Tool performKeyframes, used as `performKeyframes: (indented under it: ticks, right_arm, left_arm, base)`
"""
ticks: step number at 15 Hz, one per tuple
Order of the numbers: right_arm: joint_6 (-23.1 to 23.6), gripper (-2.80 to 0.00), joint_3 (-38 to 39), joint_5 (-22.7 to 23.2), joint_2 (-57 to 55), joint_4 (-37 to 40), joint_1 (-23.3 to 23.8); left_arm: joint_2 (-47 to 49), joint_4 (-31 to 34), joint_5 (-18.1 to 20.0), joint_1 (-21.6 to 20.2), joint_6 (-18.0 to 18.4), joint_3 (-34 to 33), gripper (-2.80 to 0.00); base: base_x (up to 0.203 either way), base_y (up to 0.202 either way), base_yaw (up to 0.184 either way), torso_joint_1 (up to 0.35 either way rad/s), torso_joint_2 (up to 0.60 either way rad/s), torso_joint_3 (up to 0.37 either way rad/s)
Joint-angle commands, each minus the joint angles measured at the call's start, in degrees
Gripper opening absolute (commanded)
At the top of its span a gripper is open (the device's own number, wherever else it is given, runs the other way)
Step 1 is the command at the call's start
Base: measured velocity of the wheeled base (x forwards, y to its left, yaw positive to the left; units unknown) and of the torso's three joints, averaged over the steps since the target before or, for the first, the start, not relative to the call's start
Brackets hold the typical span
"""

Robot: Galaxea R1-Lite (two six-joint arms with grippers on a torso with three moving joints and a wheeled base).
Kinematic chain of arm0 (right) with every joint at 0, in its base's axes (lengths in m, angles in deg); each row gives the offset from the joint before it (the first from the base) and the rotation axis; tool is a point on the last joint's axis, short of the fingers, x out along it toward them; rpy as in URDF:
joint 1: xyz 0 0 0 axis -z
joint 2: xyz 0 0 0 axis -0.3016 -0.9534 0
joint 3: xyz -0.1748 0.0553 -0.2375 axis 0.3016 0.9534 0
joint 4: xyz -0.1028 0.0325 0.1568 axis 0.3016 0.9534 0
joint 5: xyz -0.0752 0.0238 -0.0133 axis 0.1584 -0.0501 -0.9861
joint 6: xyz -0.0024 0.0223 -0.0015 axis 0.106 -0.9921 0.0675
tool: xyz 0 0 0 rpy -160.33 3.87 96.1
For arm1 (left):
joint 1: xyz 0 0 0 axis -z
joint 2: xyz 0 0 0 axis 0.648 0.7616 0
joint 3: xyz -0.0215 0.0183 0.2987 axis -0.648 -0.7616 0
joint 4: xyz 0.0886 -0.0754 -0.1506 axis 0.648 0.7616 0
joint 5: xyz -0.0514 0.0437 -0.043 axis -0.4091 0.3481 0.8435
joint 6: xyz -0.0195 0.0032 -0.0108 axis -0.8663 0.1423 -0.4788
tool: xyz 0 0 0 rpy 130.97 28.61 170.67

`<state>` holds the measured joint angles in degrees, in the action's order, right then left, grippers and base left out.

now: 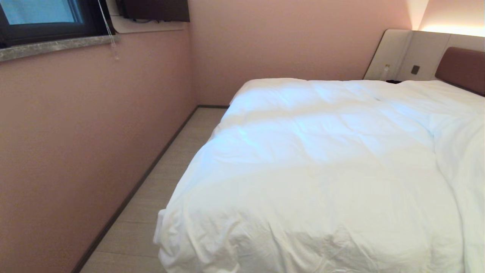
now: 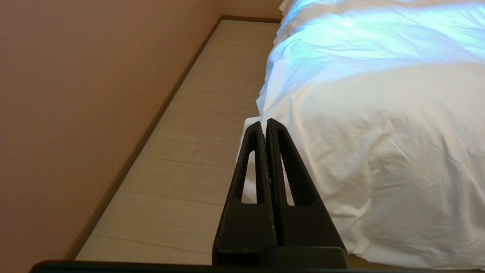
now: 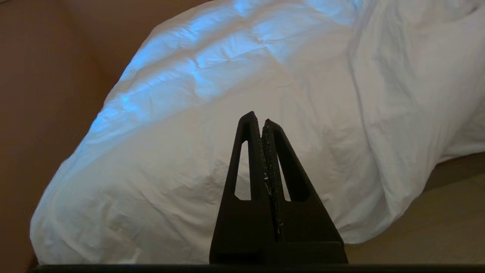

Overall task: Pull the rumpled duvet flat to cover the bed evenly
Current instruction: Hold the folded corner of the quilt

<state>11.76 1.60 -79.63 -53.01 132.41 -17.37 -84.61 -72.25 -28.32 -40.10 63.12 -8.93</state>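
While clamped on nothing, hung short of the duvet [image 1: 322,159] foot corner — left gripper [image 2: 265,125], right gripper [image 3: 257,117] both pressed together — probably idle, nothing grasped.

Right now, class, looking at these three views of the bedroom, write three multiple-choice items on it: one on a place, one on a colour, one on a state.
1. Where is the window?
A. above the headboard
B. high on the wall left of the bed
C. at the foot of the bed

2. What colour is the headboard?
A. brown
B. green
C. black

3. How does the left tool stand?
A. wide open
B. shut on the duvet
C. shut, holding nothing

Answers:
1. B, the window sits at the head view's upper left, over the floor strip beside the bed.
2. A, the padded panel at the far right is brown, between pale grey panels.
3. C, its fingers meet, with no cloth between; the duvet lies beyond them.
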Motion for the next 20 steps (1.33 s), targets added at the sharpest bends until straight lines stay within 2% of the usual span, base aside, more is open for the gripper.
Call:
performKeyframes:
  ticks: [1, 3, 6, 9, 11, 14, 20]
  right_arm:
    - [4.22, -2.80, 1.49, 3.62, 0.68, -1.69, -0.01]
    - [8.62, -2.80, 6.11, 6.15, 0.68, -7.98, -0.01]
    - [13.57, -2.80, 12.03, 6.86, 0.68, -16.69, -0.01]
    - [17.51, -2.80, 26.27, 8.00, 0.68, -31.56, -0.01]
    - [19.57, -2.80, 32.49, 9.20, 0.68, -37.51, -0.01]
    - [21.22, -2.80, 39.08, 9.91, 0.68, -43.78, -0.01]
    - [21.98, -2.80, 44.93, 12.60, 0.68, -45.48, -0.01]
  left_arm:
    - [0.00, -0.09, -0.03, -0.01, -0.02, 0.00, -2.80]
    - [0.00, -0.11, -0.03, -0.03, -0.02, 0.00, -2.80]
    - [0.00, -0.03, -0.03, -0.03, -0.02, 0.00, -2.80]
    - [0.00, -0.02, -0.03, -0.03, -0.02, 0.00, -2.80]
    - [0.00, -0.02, -0.03, 0.05, -0.02, 0.00, -2.80]
    - [0.00, -0.05, -0.03, 0.00, -0.02, 0.00, -2.80]
    - [0.00, -0.11, -0.03, -0.03, -0.02, 0.00, -2.80]
  base:
    - [0.000, 0.000, 0.000, 0.000, 0.00, 0.000]
    - [0.000, 0.000, 0.000, 0.000, 0.00, 0.000]
    - [0.000, 0.000, 0.000, 0.000, 0.00, 0.000]
    - [0.000, 0.000, 0.000, 0.000, 0.00, 0.000]
    - [0.000, 0.000, 0.000, 0.000, 0.00, 0.000]
    - [0.000, 0.000, 0.000, 0.000, 0.00, 0.000]
    - [0.000, 0.000, 0.000, 0.000, 0.00, 0.000]
